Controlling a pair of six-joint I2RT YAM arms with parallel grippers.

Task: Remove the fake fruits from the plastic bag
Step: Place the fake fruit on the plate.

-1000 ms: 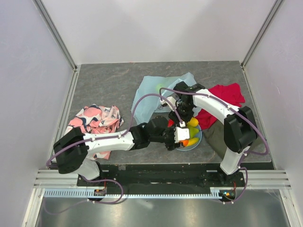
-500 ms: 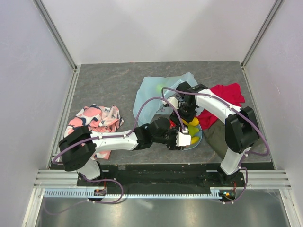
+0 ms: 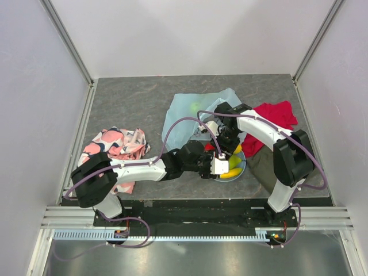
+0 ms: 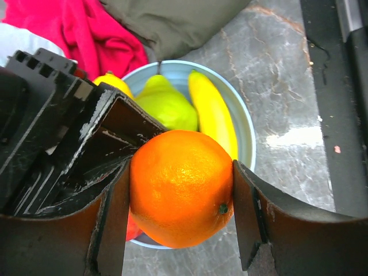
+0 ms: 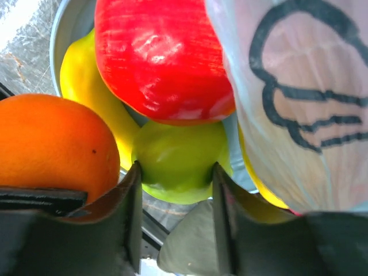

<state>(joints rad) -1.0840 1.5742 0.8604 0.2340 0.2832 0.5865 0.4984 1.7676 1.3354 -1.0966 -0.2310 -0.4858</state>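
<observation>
My left gripper [image 4: 181, 172] is shut on an orange [image 4: 181, 187] and holds it just over the near-left rim of the light-blue plate [image 4: 246, 123]. A green pear [image 4: 167, 106], a banana [image 4: 215, 112] and a yellow fruit [image 4: 115, 81] lie in the plate. My right gripper [image 5: 176, 172] stands in the plate with its fingers against both sides of the green pear [image 5: 178, 152], and a red apple [image 5: 161, 52] lies just beyond it. The pale-blue plastic bag [image 3: 187, 115] lies behind the plate, and a fold of it [image 5: 299, 103] hangs close beside the right gripper.
A red cloth [image 3: 276, 118] lies right of the bag. A dark olive cloth [image 3: 261, 164] lies right of the plate [image 3: 242, 167]. A pink patterned cloth [image 3: 115, 146] lies at the left. Both grippers [image 3: 220, 167] [image 3: 227, 150] crowd over the plate.
My left gripper with the orange has shifted slightly over the plate. My right gripper has moved slightly at the plate.
</observation>
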